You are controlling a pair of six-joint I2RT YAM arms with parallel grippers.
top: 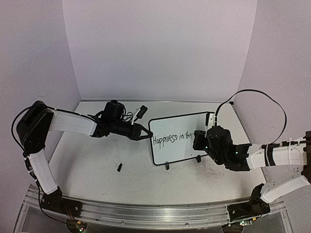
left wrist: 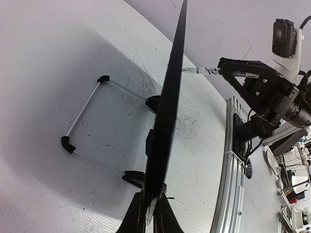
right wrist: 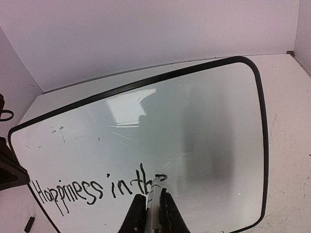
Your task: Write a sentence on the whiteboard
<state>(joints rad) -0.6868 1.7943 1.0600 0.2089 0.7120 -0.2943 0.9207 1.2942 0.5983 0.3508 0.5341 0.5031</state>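
- The whiteboard (top: pixel 177 138) stands propped at a tilt on the table (top: pixel 87 165), right of centre, between the two arms. Its two black feet (top: pixel 167 166) rest on the tabletop at its near edge.
- The sentence (top: pixel 172 139) runs across the lower left of the board and reads "Happiness in th". The next letter is partly hidden by the pen tip.
- The left gripper (top: pixel 144 133) is clamped on the board's left frame edge. In the left wrist view its fingers (left wrist: pixel 138 216) pinch the thin black frame edge-on.
- The right gripper (right wrist: pixel 150 211) is closed around a marker (right wrist: pixel 154 194), whose tip touches the board at the end of the writing.
- Behind the board, the left wrist view shows a wire stand (left wrist: pixel 82 116) with black corners lying on the table.
- A small black piece (top: pixel 119 167) lies on the table, near-left of the board and well apart from it. I cannot tell what it is.
- A black cable (top: pixel 262 97) loops high above the right arm.
- Boundaries: a back wall (top: pixel 160 48) and side walls close in the table, and a metal rail (top: pixel 155 213) runs along the near edge.
- Room: white board surface extends from the pen tip rightward to the frame. Bare tabletop lies between the board's left edge and the left wall.
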